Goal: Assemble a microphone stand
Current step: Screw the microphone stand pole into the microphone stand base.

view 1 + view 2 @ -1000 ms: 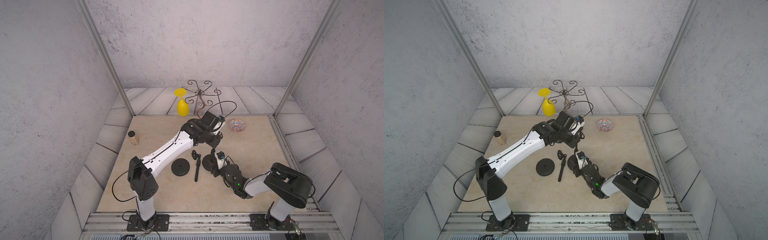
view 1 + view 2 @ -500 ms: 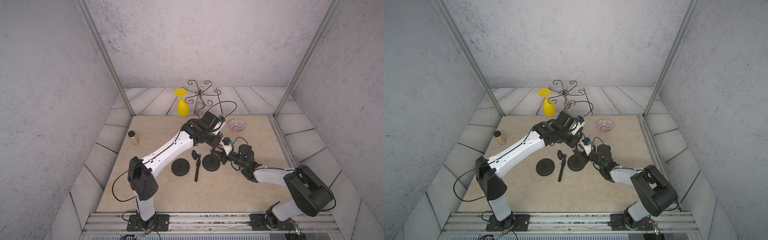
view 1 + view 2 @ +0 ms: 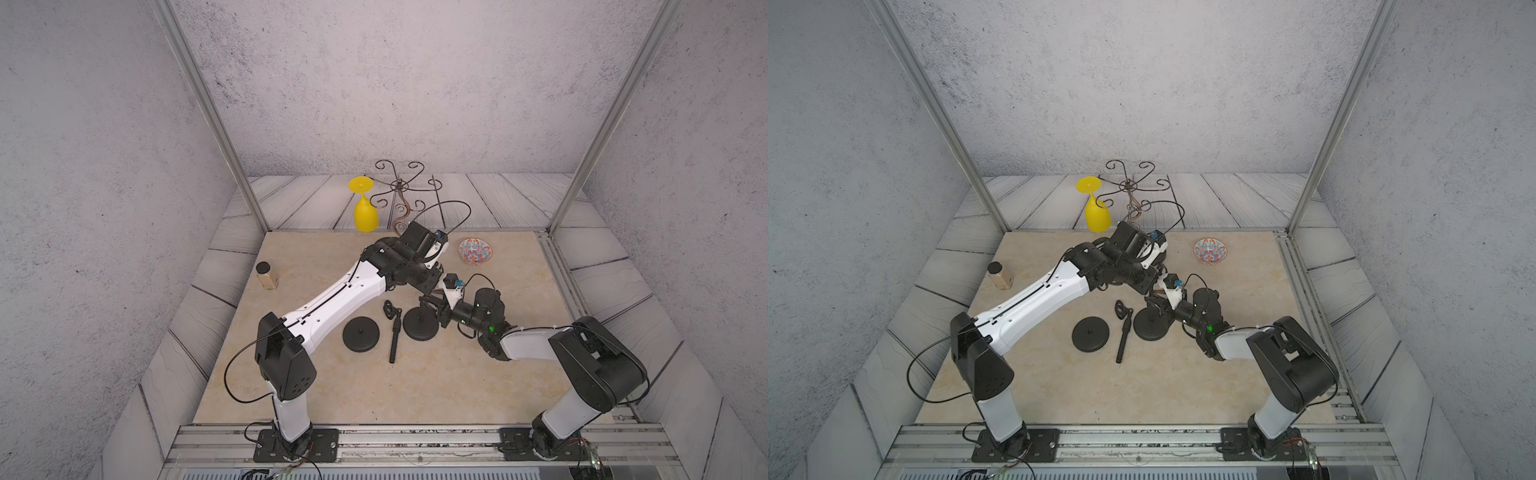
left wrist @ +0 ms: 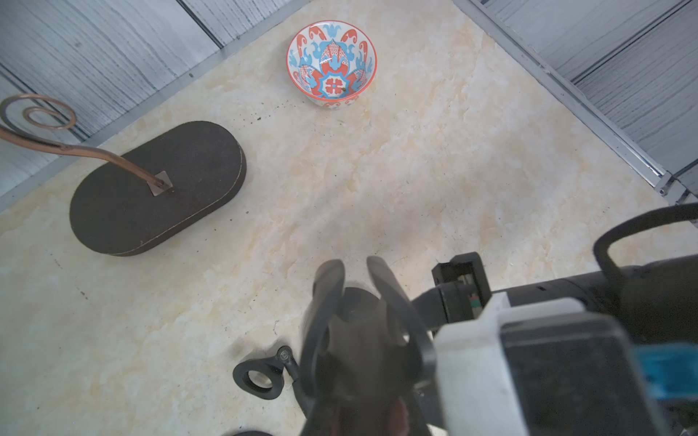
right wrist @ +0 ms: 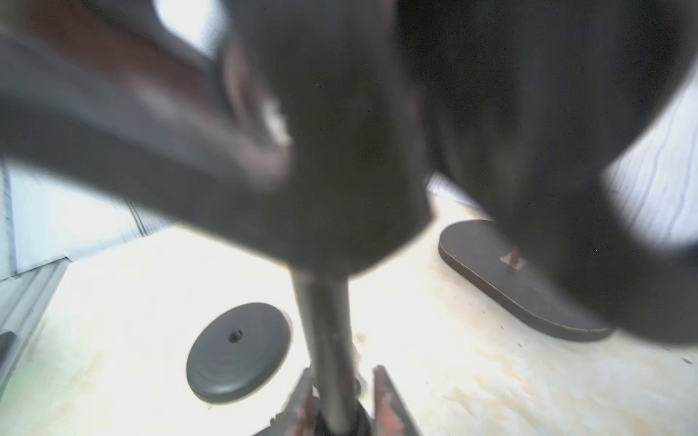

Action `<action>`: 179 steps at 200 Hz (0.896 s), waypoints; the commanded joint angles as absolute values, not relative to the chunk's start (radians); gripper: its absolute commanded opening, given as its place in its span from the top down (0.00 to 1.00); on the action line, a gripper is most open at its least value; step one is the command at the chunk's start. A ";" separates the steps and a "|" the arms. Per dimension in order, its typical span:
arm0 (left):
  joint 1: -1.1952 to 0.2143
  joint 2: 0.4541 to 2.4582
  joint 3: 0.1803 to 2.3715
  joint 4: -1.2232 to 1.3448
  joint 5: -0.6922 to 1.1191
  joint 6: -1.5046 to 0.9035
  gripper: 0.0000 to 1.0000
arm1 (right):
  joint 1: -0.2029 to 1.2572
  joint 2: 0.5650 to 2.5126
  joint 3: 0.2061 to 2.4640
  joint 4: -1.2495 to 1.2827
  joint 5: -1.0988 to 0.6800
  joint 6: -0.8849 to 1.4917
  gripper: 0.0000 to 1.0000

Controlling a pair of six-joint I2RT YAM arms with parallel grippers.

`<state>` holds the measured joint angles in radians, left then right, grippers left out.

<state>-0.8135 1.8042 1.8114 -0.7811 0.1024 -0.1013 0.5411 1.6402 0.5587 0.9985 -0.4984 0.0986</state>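
Your left claw (image 4: pixel 354 266) is closed from above on the top of the upright pole (image 5: pixel 326 332). The pole is a slim matt-black tube standing on a round black base (image 3: pixel 417 330) near the middle of the bench (image 3: pixel 519 270). Your right claw (image 5: pixel 342 373) straddles the pole not far below the left one with its jaws narrowly apart. One finger lies against the tube, and a strip of bench shows beside the other. A second base (image 3: pixel 361 334), a flat black disc with a centre hole, lies just beside the first. Between the two, a loose pole (image 3: pixel 394 338) with a ring clip lies flat.
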 commanded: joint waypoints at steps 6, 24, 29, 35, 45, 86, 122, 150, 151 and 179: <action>-0.824 1.816 1.828 -0.793 0.148 -0.104 0.84 | 0.545 1.663 0.540 0.950 -0.513 0.115 0.60; -0.824 1.815 1.829 -0.792 0.148 -0.104 0.84 | 0.545 1.656 0.553 0.925 -0.506 0.102 0.60; -0.824 1.816 1.830 -0.792 0.147 -0.104 0.84 | 0.544 1.655 0.556 0.921 -0.503 0.100 0.63; -0.824 1.815 1.830 -0.793 0.148 -0.104 0.84 | 0.545 1.655 0.558 0.921 -0.499 0.099 0.65; -0.824 1.815 1.830 -0.792 0.147 -0.104 0.84 | 0.545 1.653 0.561 0.924 -0.496 0.099 0.66; -0.824 1.814 1.825 -0.792 0.148 -0.105 0.84 | 0.545 1.658 0.563 0.942 -0.440 0.120 0.86; -0.823 1.811 1.816 -0.786 0.147 -0.109 0.84 | 0.650 1.705 0.437 1.112 -0.004 0.173 1.00; -0.823 1.810 1.812 -0.785 0.145 -0.112 0.84 | 0.896 1.805 0.448 1.084 0.608 0.181 1.00; -0.823 1.809 1.812 -0.786 0.144 -0.112 0.84 | 0.901 1.809 0.451 1.080 0.626 0.184 1.00; -0.823 1.804 1.812 -0.794 0.136 -0.107 0.84 | 1.027 1.925 0.516 1.135 0.819 0.222 1.00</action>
<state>-0.8146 1.8061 1.8107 -0.7872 0.1123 -0.1009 0.9363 1.8015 0.5106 1.2423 0.5007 0.1799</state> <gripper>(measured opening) 0.189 0.276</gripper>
